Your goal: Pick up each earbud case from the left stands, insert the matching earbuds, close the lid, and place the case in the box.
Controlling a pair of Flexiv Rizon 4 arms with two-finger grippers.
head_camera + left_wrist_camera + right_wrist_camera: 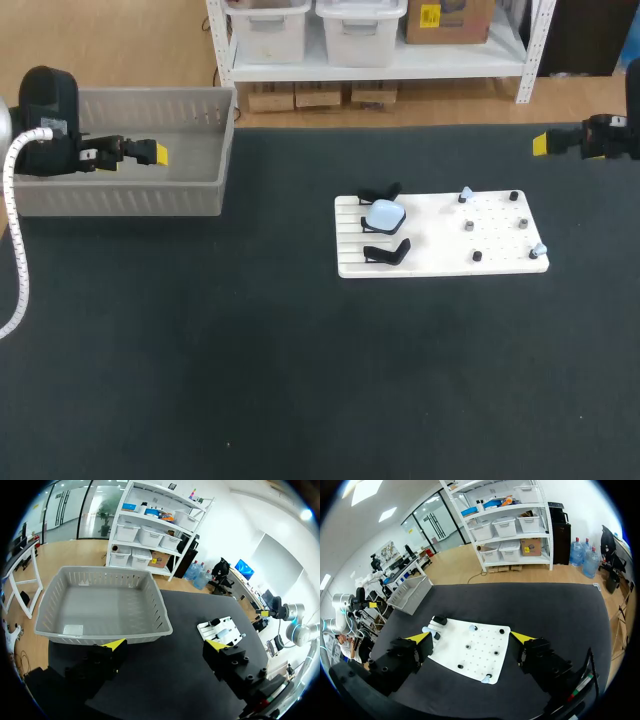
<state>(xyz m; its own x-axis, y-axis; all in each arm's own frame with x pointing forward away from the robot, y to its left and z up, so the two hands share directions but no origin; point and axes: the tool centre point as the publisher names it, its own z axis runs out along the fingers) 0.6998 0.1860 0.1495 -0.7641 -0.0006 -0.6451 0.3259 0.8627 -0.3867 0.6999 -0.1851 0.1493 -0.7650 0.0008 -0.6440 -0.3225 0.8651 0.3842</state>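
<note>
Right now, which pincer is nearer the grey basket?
Left. The left pincer is right by the grey basket; the right pincer is across the table, past the white board.

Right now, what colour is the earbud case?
The earbud case is pale blue; the head view shows it best.

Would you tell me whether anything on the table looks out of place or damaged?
Nothing stands out: the white board lies flat, the pale blue earbud case sits on its left part, the grey basket is upright, and left gripper and right gripper hang open.
</note>
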